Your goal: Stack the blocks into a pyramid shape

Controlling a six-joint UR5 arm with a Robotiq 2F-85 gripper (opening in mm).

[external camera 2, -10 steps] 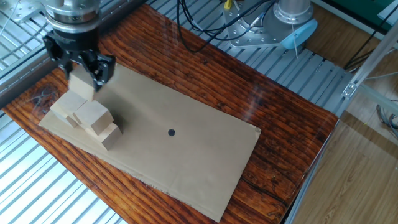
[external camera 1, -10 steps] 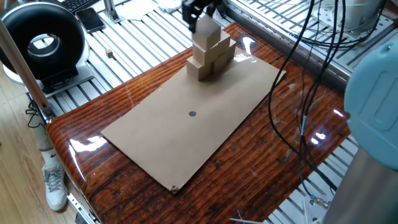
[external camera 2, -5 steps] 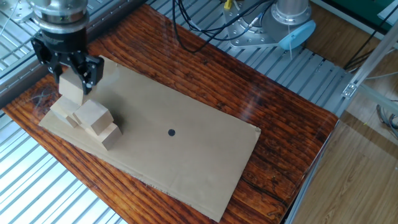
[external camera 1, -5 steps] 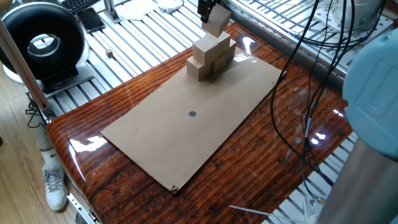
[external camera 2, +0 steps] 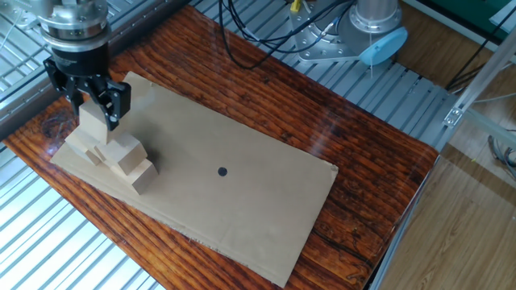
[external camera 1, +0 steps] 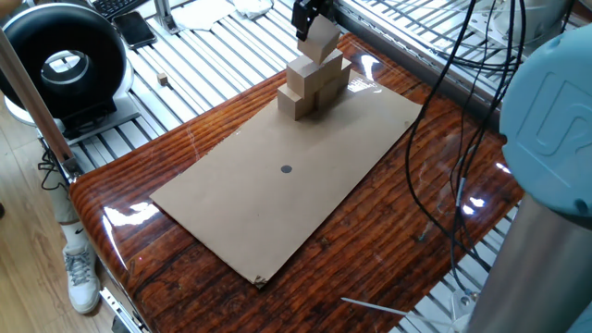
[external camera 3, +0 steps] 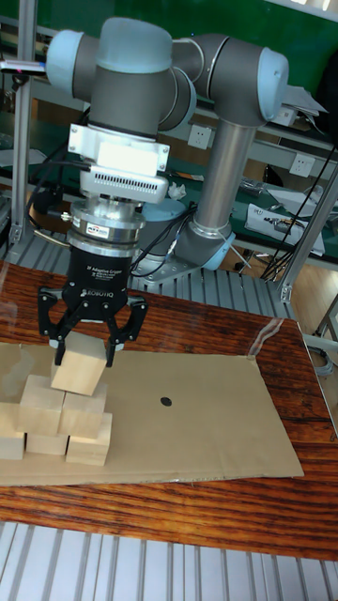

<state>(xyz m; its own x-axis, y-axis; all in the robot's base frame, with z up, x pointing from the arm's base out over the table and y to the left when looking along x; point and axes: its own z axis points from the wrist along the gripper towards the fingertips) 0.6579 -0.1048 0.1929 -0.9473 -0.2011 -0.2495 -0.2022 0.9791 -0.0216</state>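
Stack of blocks [external camera 3: 56, 423]: far left of the tall fixed view, on the left end of the cardboard sheet. I can make out a bottom row with more cubes on top of it, stepped up like stairs; the leftmost one runs off the picture's edge. In the other fixed view the stack [external camera 2: 117, 157] sits at the sheet's left corner.
Held block [external camera 3: 79, 364]: a plain tan cube, slightly tilted, just above the upper cubes of the stack. Whether its underside touches them I cannot tell from here. In one fixed view it [external camera 1: 320, 42] shows over the top of the pile.
Gripper [external camera 3: 83, 349]: hanging straight down from the arm, black fingers closed in on the held block from both sides, one finger [external camera 3: 58, 343] on its left face.
Arm [external camera 3: 141, 70]: grey and pale blue, its base standing behind the table on the right.
Cardboard sheet [external camera 3: 207, 413]: flat on the table, bare apart from the stack and the dot.
Black dot [external camera 3: 165, 401]: a small round mark near the sheet's middle, well apart from the stack.
Table [external camera 3: 225, 512]: glossy red-brown wood grain, showing all round the sheet.
Cables [external camera 2: 266, 36]: black, looping over the table's far edge towards the arm's base.
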